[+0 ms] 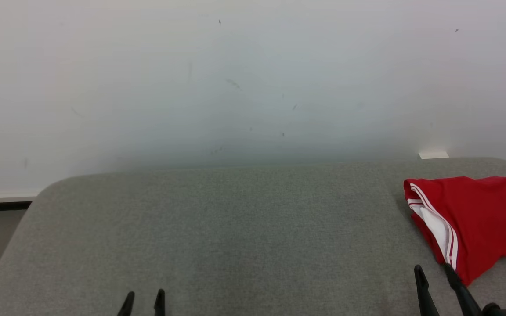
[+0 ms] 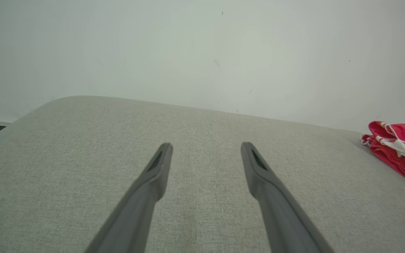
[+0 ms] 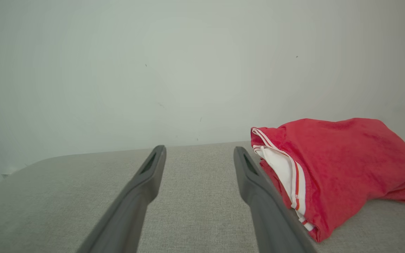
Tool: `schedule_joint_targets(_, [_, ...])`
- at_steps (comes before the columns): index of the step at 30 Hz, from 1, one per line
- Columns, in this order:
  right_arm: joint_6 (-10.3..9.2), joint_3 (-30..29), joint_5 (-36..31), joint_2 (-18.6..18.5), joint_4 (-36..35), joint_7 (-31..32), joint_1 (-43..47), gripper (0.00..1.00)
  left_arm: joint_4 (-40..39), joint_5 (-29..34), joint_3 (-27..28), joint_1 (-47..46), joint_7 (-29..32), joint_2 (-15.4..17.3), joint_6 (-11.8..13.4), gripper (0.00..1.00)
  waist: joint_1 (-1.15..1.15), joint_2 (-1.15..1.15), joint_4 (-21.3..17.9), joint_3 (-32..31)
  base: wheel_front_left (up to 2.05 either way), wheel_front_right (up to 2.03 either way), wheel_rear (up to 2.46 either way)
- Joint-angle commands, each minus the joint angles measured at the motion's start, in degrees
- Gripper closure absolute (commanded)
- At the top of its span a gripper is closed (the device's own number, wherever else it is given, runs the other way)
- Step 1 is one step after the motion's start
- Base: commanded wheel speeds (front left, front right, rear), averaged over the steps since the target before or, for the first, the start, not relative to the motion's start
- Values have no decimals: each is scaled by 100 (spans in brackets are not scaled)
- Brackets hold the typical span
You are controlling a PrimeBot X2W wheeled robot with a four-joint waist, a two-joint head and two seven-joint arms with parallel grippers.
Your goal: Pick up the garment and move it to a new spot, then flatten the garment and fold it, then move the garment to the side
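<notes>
My left gripper [image 1: 144,298] sits at the near edge of the grey fabric-covered surface [image 1: 235,228], left of the middle. Its two dark fingers are parted with a clear gap and nothing lies between them. In the left wrist view the same gripper [image 2: 206,151] points over bare grey weave toward the pale wall [image 2: 202,52], fingers spread and holding nothing.

My right gripper [image 1: 433,272] is at the near right, also spread apart and holding nothing. In the right wrist view this gripper [image 3: 199,151] has grey cloth showing through the gap. Its right finger [image 3: 258,186] lies along the near left edge of the garment [image 3: 346,165]; whether it touches the fabric I cannot tell.

The garment [image 1: 477,219] is a red piece, folded into a loose bundle at the far right of the surface and well apart from my left gripper. A white panel edged with thin red and white stripes shows along its left side. From my left wrist view the garment [image 2: 399,154] appears as a low red heap at the right edge, with the striped trim on top.

A small white block [image 1: 433,155] sits at the far edge of the surface, against the wall.
</notes>
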Motion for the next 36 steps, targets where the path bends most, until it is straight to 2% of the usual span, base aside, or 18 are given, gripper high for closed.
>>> schedule_joint_targets(1, [0,5,0,4,21,2,14,100,34,-1,-10,14,0,-5,-2,100,0,0,0,0,0,0,0])
schedule_joint_targets(3, [0,24,2,19,109,13,91,100,147,-2,-24,72,5,-22,-2,100,0,0,0,1,0,0,0])
schedule_joint_targets(19, [-1,-270,1493,92,101,467,-116,100,111,-1685,209,-198,472,-15,-74,100,0,0,50,102,0,0,0])
schedule_joint_targets(36, [-3,-518,2809,160,90,862,-297,100,50,-3170,392,-409,864,-7,-138,100,0,0,103,211,0,0,0])
